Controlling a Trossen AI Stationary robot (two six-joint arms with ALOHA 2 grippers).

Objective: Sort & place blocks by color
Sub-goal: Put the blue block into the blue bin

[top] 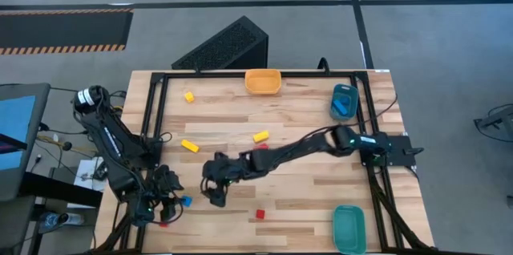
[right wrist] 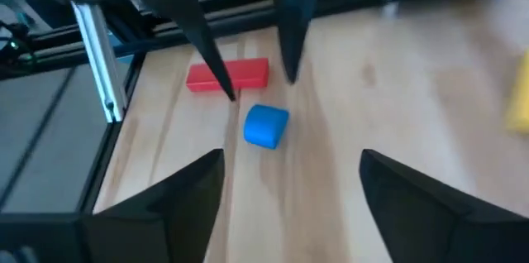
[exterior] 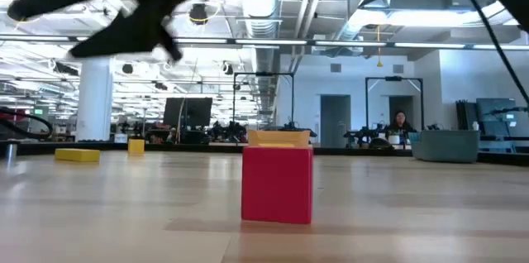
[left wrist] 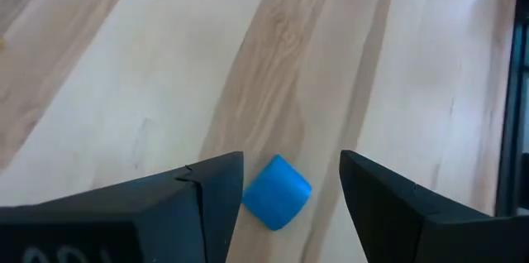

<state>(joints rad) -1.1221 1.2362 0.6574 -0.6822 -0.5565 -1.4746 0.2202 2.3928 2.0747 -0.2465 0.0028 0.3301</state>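
Observation:
A small blue block [left wrist: 277,191] lies on the wooden table near its front left corner. My left gripper [left wrist: 292,164] hovers over it, open, one finger on each side, apart from it. A red bar [right wrist: 228,75] lies just beyond, by the table's left frame. My right gripper [right wrist: 293,155] reaches across from the right, open and holding nothing, a little right of the blue block [top: 186,201]. A red cube [top: 259,214] sits near the front edge. Yellow blocks [top: 189,146] [top: 260,136] [top: 189,96] lie farther back.
An orange tray [top: 263,81] stands at the far edge. A blue tray [top: 345,101] holding blue pieces is at the far right, and a teal tray [top: 349,228] at the near right. My two arms are close together at the front left. Bare wood lies between the trays.

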